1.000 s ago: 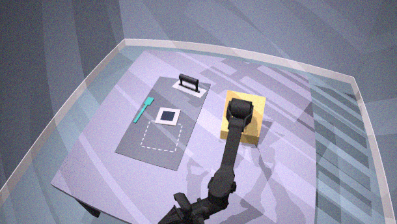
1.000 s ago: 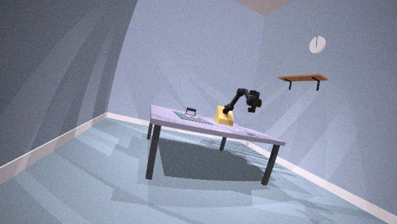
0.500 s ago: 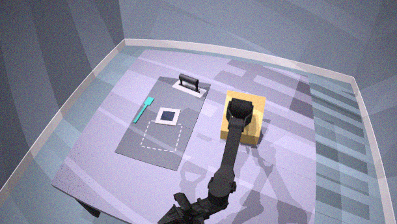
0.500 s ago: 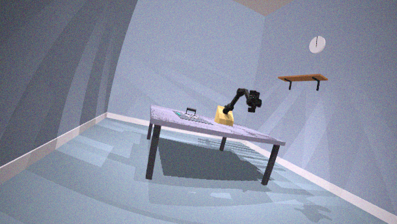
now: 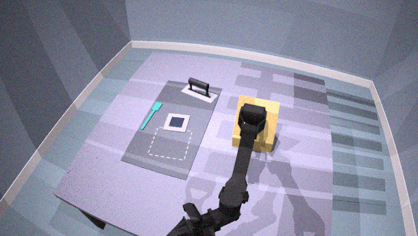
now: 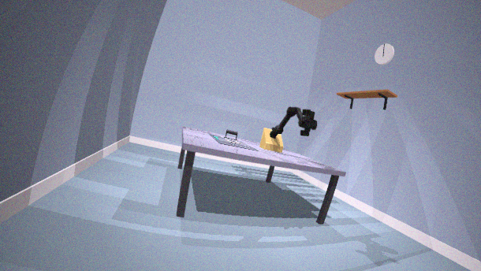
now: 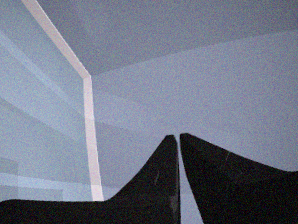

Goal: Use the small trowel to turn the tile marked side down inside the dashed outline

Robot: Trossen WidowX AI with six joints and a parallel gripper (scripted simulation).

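The small turquoise trowel (image 5: 151, 116) lies on the left edge of the grey mat (image 5: 202, 113), blade end toward the back. The white tile (image 5: 176, 122) lies with its dark blue marked side up, just behind the dashed outline (image 5: 151, 142) on the mat. My gripper (image 5: 251, 114) (image 6: 307, 128) (image 7: 177, 141) is raised high at the front edge of the table, far in front of the trowel and tile. Its fingers are shut on nothing; the wrist view shows only the wall and floor past them.
A yellow block (image 5: 271, 113) (image 6: 272, 143) stands on the table (image 5: 113, 192) right of the mat, under the arm. A dark handled float (image 5: 199, 86) (image 6: 231, 132) rests on a white plate at the mat's back edge.
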